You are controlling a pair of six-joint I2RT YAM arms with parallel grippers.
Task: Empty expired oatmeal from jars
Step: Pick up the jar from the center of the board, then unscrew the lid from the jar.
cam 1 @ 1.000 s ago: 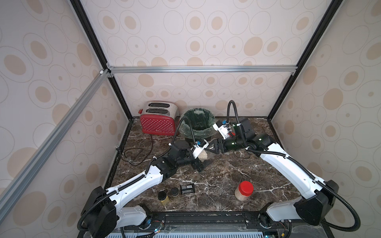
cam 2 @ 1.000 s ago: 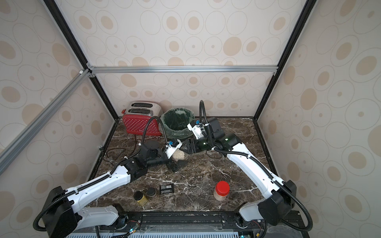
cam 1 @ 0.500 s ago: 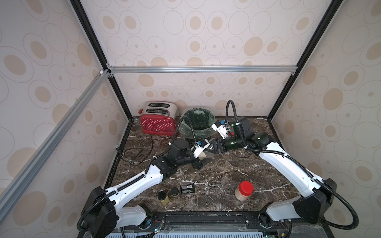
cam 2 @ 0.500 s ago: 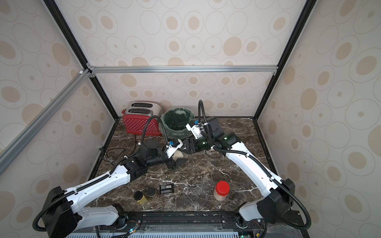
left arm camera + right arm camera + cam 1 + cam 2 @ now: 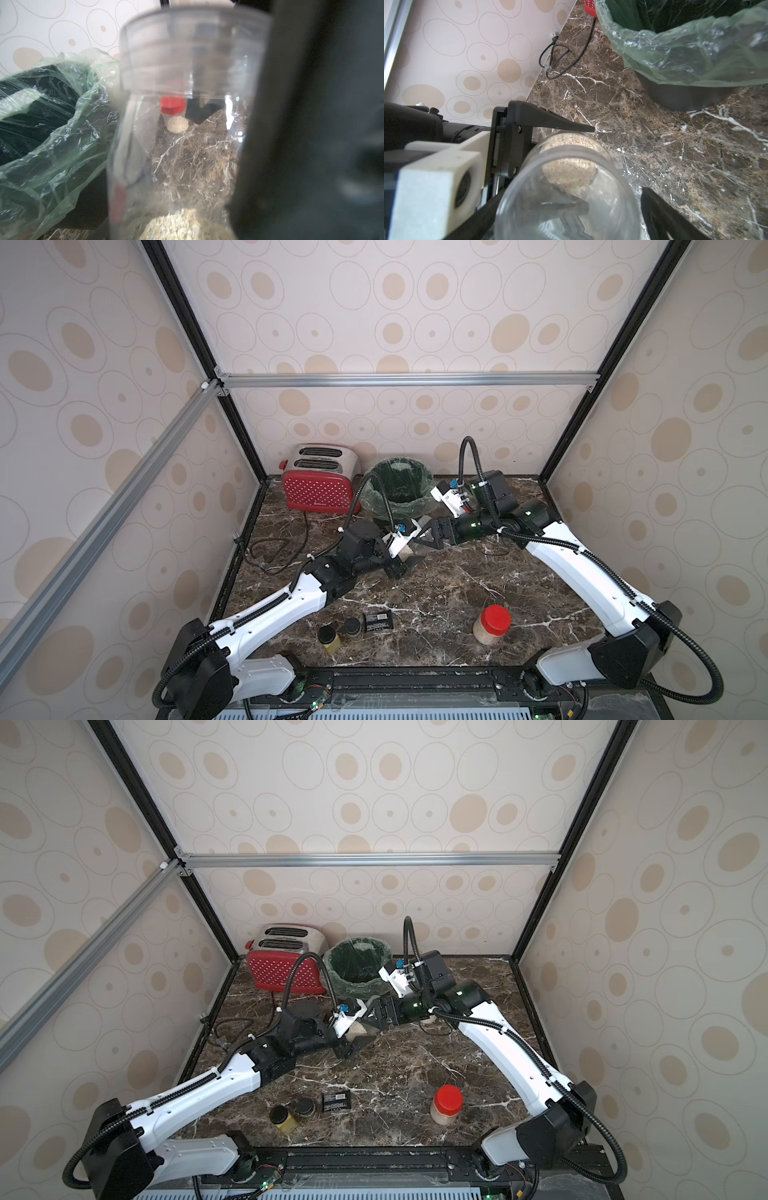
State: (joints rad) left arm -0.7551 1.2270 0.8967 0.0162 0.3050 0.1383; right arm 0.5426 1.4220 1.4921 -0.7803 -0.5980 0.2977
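Note:
A clear lidless jar lies tilted between my two grippers, in front of the bin. Pale oatmeal sits at its bottom end and shows in both top views. My left gripper is shut on the jar's lower body; one of its fingers lies along the wall. My right gripper is open, its fingers standing either side of the jar's mouth with a gap on one side. Another jar with a red lid stands upright at the front right and appears through the held jar.
A black bin with a green liner stands just behind the grippers, with a red toaster to its left and a coiled cord near the left wall. Two black-lidded spice jars and a black packet lie at the front.
My left gripper has shut on the jar. My right gripper, shut on it before, has opened and let go. Both arms have stayed almost in place.

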